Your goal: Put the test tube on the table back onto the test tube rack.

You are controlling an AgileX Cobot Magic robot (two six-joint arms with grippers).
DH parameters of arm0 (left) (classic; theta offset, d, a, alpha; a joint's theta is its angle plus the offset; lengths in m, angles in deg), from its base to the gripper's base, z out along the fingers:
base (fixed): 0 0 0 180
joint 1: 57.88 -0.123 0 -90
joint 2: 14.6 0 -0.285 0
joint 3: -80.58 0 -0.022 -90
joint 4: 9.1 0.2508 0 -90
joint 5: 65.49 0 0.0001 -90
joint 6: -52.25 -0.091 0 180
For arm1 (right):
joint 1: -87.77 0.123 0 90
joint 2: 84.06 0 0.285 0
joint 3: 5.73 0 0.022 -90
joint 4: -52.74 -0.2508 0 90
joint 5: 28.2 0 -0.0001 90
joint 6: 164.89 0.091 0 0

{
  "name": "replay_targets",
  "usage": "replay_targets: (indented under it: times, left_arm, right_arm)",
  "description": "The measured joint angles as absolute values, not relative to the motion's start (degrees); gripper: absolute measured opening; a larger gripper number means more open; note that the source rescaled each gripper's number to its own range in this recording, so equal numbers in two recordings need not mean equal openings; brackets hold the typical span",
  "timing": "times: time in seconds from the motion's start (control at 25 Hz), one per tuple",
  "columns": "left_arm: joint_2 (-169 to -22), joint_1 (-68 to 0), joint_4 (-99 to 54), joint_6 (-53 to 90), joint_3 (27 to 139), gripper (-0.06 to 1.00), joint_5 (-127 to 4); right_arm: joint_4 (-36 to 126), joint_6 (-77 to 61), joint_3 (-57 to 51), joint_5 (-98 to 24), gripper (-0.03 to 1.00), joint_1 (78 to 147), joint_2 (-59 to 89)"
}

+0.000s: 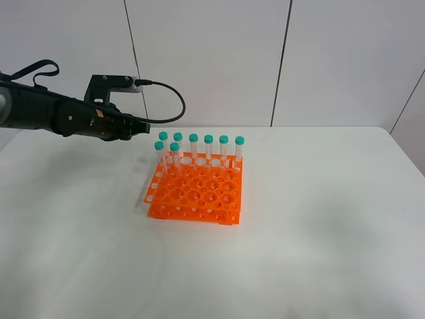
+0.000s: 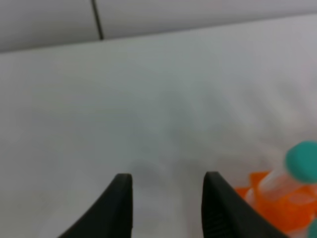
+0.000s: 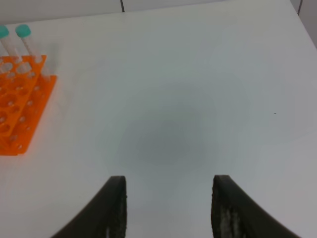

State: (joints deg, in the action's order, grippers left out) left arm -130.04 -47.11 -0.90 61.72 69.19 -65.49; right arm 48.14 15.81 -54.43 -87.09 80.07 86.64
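The orange test tube rack stands mid-table on the white table. Several teal-capped clear tubes stand upright in it, most along its far row and two at its far left corner. No tube lies on the table in any view. My left gripper hovers just left of and behind the rack; in the left wrist view it is open and empty, with a rack corner and one capped tube beside it. My right gripper is open and empty over bare table, right of the rack.
White wall panels stand behind the table's far edge. A black cable loops from the left arm's wrist camera. The right arm is out of the exterior high view.
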Motion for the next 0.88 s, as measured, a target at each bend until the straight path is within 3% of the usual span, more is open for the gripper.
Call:
replay_targets:
  times: [0.88]
  left_arm:
    - [-124.5, -52.9, -7.2, 55.4, 69.2, 0.34, -44.4]
  right_arm:
    - [48.1, 15.8, -54.4, -87.1, 0.75, 80.1, 86.6]
